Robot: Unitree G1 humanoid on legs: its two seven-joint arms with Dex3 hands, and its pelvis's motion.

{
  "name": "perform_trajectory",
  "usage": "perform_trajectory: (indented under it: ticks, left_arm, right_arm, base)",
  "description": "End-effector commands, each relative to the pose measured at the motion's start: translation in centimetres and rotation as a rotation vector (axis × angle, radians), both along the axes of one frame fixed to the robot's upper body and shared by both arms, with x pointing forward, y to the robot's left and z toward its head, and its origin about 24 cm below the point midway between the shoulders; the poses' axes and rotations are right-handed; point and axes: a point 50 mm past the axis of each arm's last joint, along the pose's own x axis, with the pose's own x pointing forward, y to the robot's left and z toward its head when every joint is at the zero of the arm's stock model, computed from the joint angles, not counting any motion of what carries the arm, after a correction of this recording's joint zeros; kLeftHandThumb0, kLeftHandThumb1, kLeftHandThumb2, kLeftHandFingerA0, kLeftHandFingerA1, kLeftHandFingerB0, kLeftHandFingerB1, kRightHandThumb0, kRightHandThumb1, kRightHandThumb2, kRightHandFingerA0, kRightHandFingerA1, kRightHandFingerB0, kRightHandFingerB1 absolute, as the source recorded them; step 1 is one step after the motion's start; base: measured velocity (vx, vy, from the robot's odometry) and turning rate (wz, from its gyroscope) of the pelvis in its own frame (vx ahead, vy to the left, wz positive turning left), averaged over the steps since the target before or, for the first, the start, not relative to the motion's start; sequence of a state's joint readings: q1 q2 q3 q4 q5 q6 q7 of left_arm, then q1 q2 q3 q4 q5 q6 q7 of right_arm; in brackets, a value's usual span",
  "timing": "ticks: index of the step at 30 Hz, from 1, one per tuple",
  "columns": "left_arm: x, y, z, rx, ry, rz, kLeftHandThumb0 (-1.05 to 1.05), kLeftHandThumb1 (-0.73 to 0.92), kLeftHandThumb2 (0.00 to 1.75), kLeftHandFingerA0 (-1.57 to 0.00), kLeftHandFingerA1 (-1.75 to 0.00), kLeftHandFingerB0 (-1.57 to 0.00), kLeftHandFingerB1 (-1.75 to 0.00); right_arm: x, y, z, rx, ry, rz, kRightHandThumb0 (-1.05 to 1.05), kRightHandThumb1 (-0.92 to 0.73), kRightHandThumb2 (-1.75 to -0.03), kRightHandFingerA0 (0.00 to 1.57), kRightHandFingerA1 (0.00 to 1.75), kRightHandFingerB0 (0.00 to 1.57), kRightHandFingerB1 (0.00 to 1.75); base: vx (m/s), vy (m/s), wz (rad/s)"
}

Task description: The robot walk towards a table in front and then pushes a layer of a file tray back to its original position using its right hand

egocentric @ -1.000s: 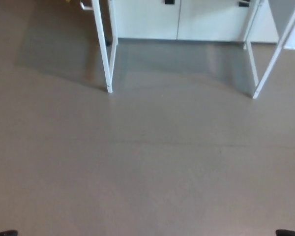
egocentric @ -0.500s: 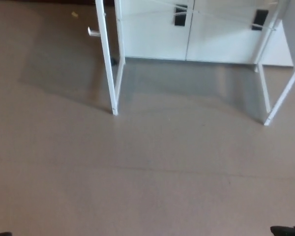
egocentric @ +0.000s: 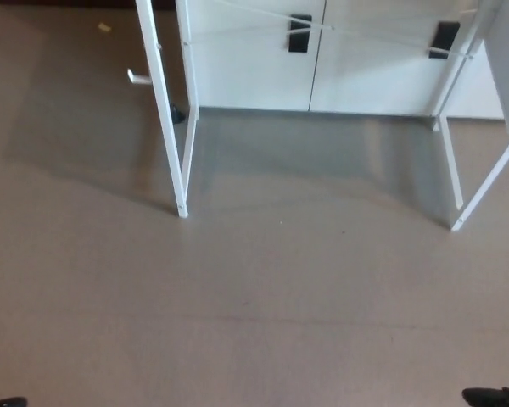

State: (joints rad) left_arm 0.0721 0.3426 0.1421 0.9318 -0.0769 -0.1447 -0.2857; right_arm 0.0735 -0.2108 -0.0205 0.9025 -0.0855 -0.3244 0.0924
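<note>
Facing white table legs (egocentric: 168, 127) across bare floor (egocentric: 263, 297), file tray unseen, finger state untellable.

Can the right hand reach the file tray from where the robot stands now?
Probably not. No file tray shows; only the white table legs, floor and white cabinet behind are in view. The right hand is not clearly in view, and open floor lies between robot and table.

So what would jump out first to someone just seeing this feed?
White table legs stand on the brown floor, at upper left and right. Behind them is a white cabinet with two black handles. No file tray is in view, only dark slivers at the bottom corners.
</note>
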Motion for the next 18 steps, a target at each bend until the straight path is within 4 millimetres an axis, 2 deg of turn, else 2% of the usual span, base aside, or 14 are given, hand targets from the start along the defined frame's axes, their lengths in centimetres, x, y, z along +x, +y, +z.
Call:
perform_trajectory:
  ticks: [1,8,18]
  left_arm:
    - [-0.72,0.28,-0.06,0.023,0.015,-0.016,-0.16,0.60,0.57,-0.54,-0.42,-0.36,-0.35]
    - [-0.84,0.22,-0.18,0.026,0.020,-0.004,-0.16,0.59,0.57,-0.55,-0.42,-0.36,-0.35]
    - [-0.66,-0.08,-0.03,0.040,-0.025,-0.012,-0.17,0.59,0.56,-0.60,-0.43,-0.35,-0.35]
  right_arm:
    - [-0.62,-0.62,0.01,-0.031,0.012,0.000,-0.18,-0.63,-0.58,0.63,0.46,0.49,0.41]
    - [-0.67,-0.60,-0.01,-0.054,0.012,0.019,-0.19,-0.63,-0.58,0.64,0.47,0.49,0.41]
    - [-0.48,-0.58,0.05,-0.042,-0.003,0.017,-0.17,-0.63,-0.58,0.64,0.47,0.50,0.42]
  base:
    - [0.18,0.057,0.00]
    - [0.09,-0.032,0.03]
    - [0.06,-0.251,-0.02]
